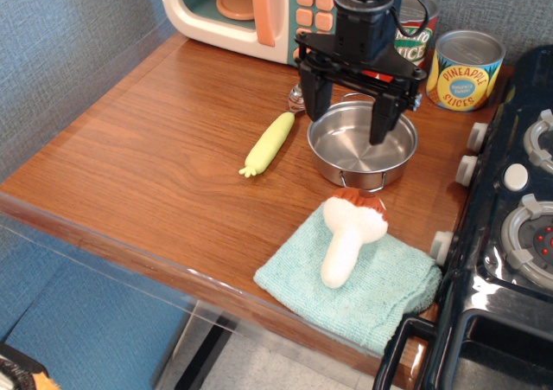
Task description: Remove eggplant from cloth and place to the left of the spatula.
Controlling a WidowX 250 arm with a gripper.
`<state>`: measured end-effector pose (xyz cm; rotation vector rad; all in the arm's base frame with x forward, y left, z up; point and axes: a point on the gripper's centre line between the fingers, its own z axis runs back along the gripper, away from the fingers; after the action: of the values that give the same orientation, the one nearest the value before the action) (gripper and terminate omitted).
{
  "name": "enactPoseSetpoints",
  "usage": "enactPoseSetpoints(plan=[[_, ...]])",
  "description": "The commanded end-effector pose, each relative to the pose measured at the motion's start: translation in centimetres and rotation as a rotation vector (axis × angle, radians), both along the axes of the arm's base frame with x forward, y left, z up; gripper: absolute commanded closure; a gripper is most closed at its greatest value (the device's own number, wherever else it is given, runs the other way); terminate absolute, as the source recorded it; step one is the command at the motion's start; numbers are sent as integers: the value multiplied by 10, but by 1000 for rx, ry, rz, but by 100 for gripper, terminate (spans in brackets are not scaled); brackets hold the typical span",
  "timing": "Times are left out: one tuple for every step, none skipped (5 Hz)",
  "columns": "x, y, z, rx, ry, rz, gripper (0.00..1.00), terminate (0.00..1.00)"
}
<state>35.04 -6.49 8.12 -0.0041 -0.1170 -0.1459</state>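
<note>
The eggplant (348, 237), a white-stemmed toy with a reddish-brown cap, lies on the light teal cloth (350, 279) at the table's front right, cap toward the pot. The spatula (270, 141), with a yellow-green corn-like handle, lies on the wood left of the steel pot (362, 143); its silver head is partly hidden behind my gripper. My gripper (347, 118) is open and empty, hanging over the pot, behind the eggplant and apart from it.
A toy microwave (251, 9) stands at the back. A tomato sauce can (417, 35) and a pineapple slices can (464, 68) stand at the back right. A black toy stove (510, 208) borders the table's right side. The table's front edge runs diagonally.
</note>
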Motion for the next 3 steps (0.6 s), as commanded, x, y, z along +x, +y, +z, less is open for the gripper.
enactPoseSetpoints(plan=[[-12, -26, 3, -63, -18, -43, 0, 0], [-21, -33, 1, -56, -16, -67, 0, 0], [-27, -36, 1, -43, -14, -78, 0, 0]])
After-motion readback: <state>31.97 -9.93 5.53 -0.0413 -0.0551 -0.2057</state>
